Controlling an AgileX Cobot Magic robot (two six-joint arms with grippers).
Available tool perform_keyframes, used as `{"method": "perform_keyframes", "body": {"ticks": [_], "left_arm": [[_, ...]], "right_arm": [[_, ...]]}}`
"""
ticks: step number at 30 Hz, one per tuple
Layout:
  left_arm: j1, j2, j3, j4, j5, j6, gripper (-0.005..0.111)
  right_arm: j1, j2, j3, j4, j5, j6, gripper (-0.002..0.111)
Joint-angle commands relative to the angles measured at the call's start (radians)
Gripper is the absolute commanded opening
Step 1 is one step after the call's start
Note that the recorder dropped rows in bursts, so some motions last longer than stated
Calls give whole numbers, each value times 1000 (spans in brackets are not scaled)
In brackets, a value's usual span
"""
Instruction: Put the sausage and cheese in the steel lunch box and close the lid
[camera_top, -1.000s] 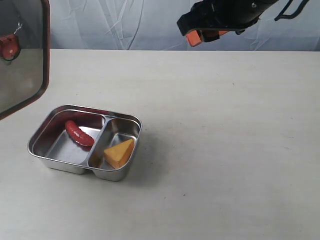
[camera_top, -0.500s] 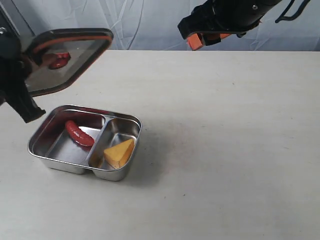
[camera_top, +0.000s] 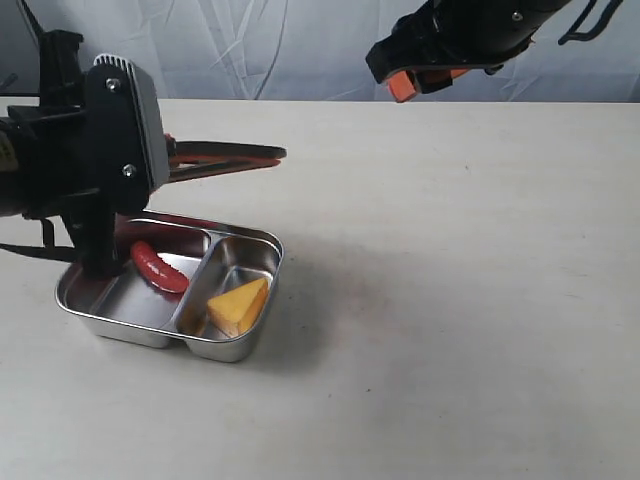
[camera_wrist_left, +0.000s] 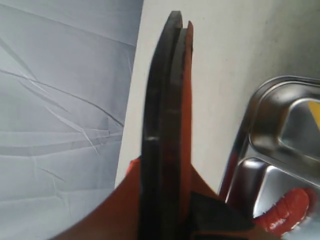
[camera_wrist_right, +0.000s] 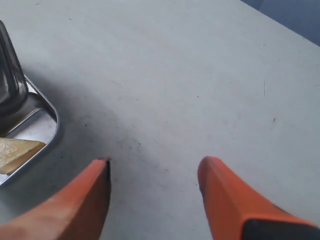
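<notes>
The place appears to be a robot laboratory or test room, not a home kitchen. A plain pale worktop (camera_top: 450, 300) is spread over the middle and lower part of the frame. Along the upper edge a wrinkled pale cloth (camera_top: 250, 50) is hung as a backdrop, and the room behind it is hidden. A black left arm (camera_top: 110, 150) is seen at the left and a right arm (camera_top: 470, 30) at the upper right. In the steel lunch box (camera_top: 225, 347), at the lower left, the sausage (camera_top: 158, 268) and the cheese (camera_top: 238, 305) look like plastic toys.
</notes>
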Motion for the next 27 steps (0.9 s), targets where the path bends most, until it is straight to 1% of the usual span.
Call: {"method": "perform_keyframes", "body": {"ticks": [1, 2, 4, 6, 8, 9, 10, 12, 15, 16, 18, 23, 25, 26, 27], "left_arm": [[-10, 7, 20, 118, 4, -98, 0], [-10, 7, 22, 147, 6, -123, 0], [-10, 7, 22, 264, 3, -198, 0], [-10, 5, 17, 477, -3, -313, 0], [-10, 3, -9, 621, -1, -449, 0], [-10, 3, -30, 718, -1, -529, 0], [-10, 3, -42, 787, -1, -569, 0], [-10, 3, -69, 961, 6, -633, 0], [-10, 3, -95, 1210, 52, -633, 0], [-10, 3, -104, 1257, 73, -633, 0], [-10, 3, -120, 1293, 110, -665, 0], [-16, 5, -126, 1305, 176, -925, 0], [-50, 18, -115, 1402, 280, -1025, 0], [-71, 26, -107, 1469, 337, -1088, 0], [-100, 36, -95, 1569, 412, -1172, 0]], "right_arm": [[-5, -10, -5, -32, 6, 13, 53], [-5, -10, -5, -32, 4, 13, 53], [-5, -10, -5, -32, 5, 15, 53], [-5, -10, -5, -32, 5, 15, 53], [-5, -10, -5, -32, 3, 14, 53], [-5, -10, -5, -32, 3, 14, 53], [-5, -10, -5, -32, 0, 14, 53], [-5, -10, -5, -32, 1, 17, 53], [-5, -10, -5, -32, 1, 17, 53], [-5, -10, -5, -32, -1, 17, 53], [-5, -10, -5, -32, -1, 17, 53], [-5, -10, -5, -24, -2, 17, 53], [-5, -10, -5, -24, -2, 17, 53], [-5, -10, -5, -24, -2, 17, 53], [-5, -10, -5, -24, -2, 17, 53]]}}
